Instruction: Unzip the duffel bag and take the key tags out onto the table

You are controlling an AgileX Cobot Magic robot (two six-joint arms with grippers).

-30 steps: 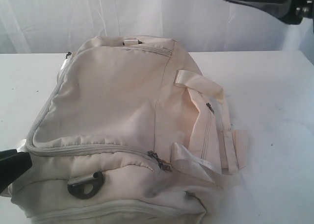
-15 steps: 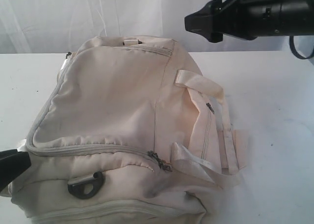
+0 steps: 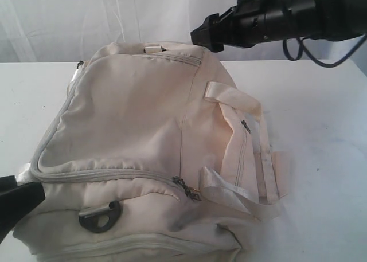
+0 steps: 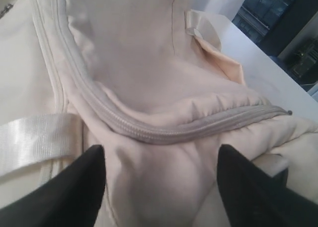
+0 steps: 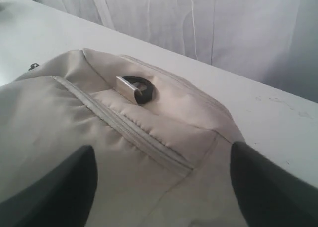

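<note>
Zipped duffel bag [image 3: 132,118] at counter's [image 3: 321,101] near edge, key tags unseen.
Unzipping pending: left end effector [image 4: 161,182] released astride fabric, right end effector [image 5: 159,187] released above far end; next, pinching the bag's fabric.

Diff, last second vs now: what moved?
The right gripper swung in from the upper right, moving leftward to above the far end of the duffel bag, and it is open. The left gripper opened wider at the bag's near corner. Nothing was visibly grasped or released. The bag stayed put, zippers closed.
</note>
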